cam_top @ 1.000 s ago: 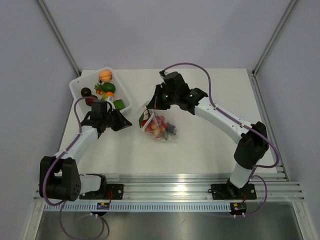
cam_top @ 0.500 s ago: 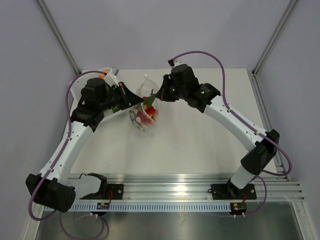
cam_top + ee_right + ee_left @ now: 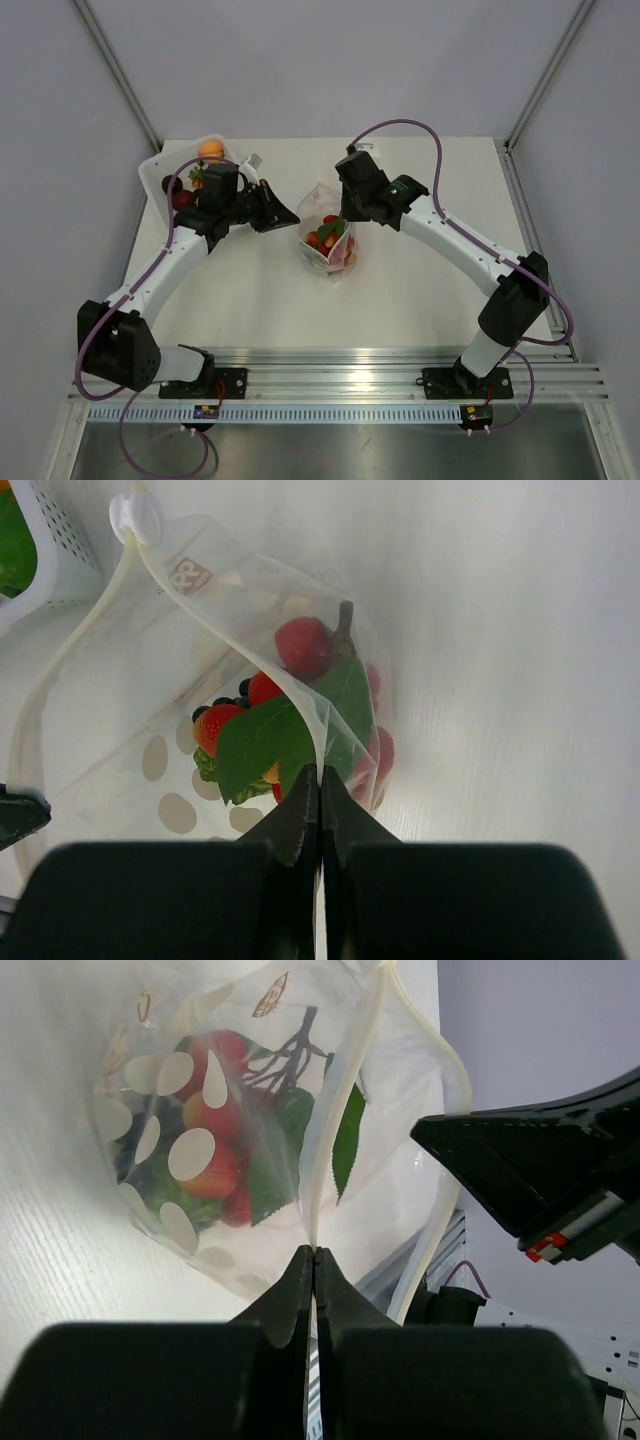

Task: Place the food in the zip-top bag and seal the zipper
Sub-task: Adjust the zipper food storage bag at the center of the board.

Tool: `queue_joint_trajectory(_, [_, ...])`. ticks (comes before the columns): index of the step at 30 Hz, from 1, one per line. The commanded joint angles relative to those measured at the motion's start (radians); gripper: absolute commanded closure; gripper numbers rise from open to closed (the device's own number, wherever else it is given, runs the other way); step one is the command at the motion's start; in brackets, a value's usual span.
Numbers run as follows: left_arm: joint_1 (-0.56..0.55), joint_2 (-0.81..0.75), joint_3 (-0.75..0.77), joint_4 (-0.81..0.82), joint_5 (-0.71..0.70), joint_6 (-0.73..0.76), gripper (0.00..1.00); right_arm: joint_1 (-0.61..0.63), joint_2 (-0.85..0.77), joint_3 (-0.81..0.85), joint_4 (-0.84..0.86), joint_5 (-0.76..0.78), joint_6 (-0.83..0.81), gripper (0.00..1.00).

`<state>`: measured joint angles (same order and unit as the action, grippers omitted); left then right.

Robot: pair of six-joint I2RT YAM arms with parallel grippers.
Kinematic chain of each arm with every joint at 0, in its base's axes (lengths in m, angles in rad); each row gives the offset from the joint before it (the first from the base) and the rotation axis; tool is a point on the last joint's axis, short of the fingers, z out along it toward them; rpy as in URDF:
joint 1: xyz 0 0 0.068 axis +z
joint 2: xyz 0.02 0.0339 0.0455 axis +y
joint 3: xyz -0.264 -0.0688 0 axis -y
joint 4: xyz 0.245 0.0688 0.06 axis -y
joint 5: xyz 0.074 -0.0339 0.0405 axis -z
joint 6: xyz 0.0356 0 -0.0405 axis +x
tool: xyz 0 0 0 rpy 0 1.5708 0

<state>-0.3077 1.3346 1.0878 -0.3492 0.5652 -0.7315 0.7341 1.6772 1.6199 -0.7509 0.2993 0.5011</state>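
Observation:
The transparent zip-top bag (image 3: 326,238) stands on the table between my two grippers, mouth up and open. It holds red, green and orange food pieces (image 3: 330,236), which also show in the left wrist view (image 3: 215,1155) and the right wrist view (image 3: 300,645). My left gripper (image 3: 294,215) is shut on one side of the bag's mouth edge (image 3: 316,1252). My right gripper (image 3: 344,212) is shut on the opposite side (image 3: 320,772). The zipper strip (image 3: 352,1070) runs along the mouth, its two sides apart. A white slider (image 3: 135,518) sits at one end.
The white tray (image 3: 152,172) stands at the back left behind my left arm, with an orange fruit (image 3: 210,150) and dark red pieces (image 3: 180,197) in it. Its perforated wall shows in the right wrist view (image 3: 50,540).
A second ago both grippers were at the bag. The left gripper moved up with the mouth edge, and the bag shifted right and stands more upright.

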Motion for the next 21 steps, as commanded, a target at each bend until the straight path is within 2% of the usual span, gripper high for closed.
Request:
queue_joint_trajectory(1, [-0.027, -0.028, 0.044, 0.065, 0.028, -0.006, 1.0, -0.002, -0.039, 0.015, -0.004, 0.026, -0.007, 1.0])
queue_joint_trajectory(4, [-0.045, -0.034, 0.095, 0.04, 0.042, 0.0, 1.0, -0.001, -0.051, 0.063, -0.042, -0.002, -0.019, 1.0])
queue_joint_trajectory(5, [-0.048, -0.041, 0.153, 0.017, 0.039, 0.012, 1.0, -0.001, -0.062, 0.099, -0.054, -0.011, -0.022, 1.0])
queue_joint_trajectory(7, [-0.062, -0.064, 0.205, -0.049, -0.004, 0.058, 1.0, -0.001, -0.089, 0.121, -0.053, -0.025, -0.033, 1.0])
queue_joint_trajectory(11, [-0.067, -0.092, 0.273, -0.106, -0.05, 0.095, 1.0, -0.001, -0.174, 0.081, 0.004, -0.055, -0.033, 1.0])
queue_joint_trajectory(16, [-0.067, -0.037, 0.141, -0.073, -0.083, 0.08, 1.0, -0.004, -0.119, -0.034, 0.041, -0.032, -0.049, 1.0])
queue_joint_trajectory(21, [-0.067, 0.001, 0.07, -0.065, -0.125, 0.092, 1.0, -0.006, -0.034, -0.048, 0.024, -0.031, -0.029, 0.99])
